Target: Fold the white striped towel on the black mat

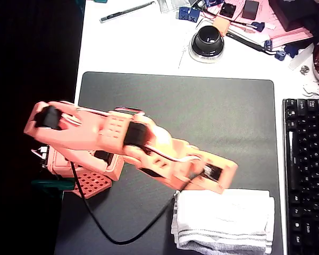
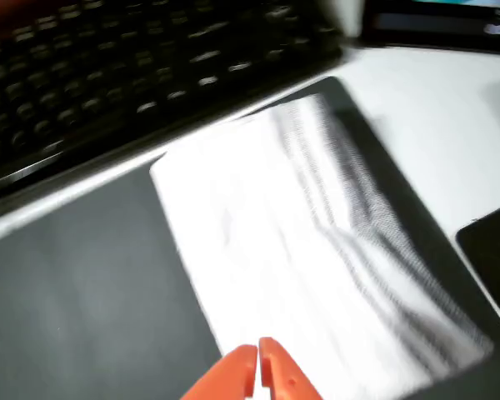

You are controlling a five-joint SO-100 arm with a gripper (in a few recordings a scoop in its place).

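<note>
From the overhead view, the orange arm [image 1: 133, 146] stretches across the black mat [image 1: 202, 106], reaching from its base on the left toward the lower right corner. That is where the white striped towel [image 1: 223, 220] lies, bunched into a compact rectangle that looks layered along its lower edge, its grey stripes running along the bottom. It sits wholly on the mat, just beside the black keyboard [image 1: 307, 170] on the right. The fingers [image 1: 215, 178] hover at the towel's upper left edge, which seems a sensible spot for catching a corner or pressing a fold flat. Whether they touch the cloth is hard to tell from here. The white tabletop [image 1: 138, 42] beyond the mat carries clutter well apart from the work.

Now the wrist view, blurry, so the camera appears to be in motion. The towel [image 2: 317, 267] spreads bright across the middle, stripes smeared along its right side, the mat [image 2: 75, 308] dark to the left, the keyboard [image 2: 125, 75] across the top. The two orange fingers [image 2: 258, 375] poke in at the bottom edge, pressed tip to tip with nothing between them, poised over the towel's near edge.
</note>
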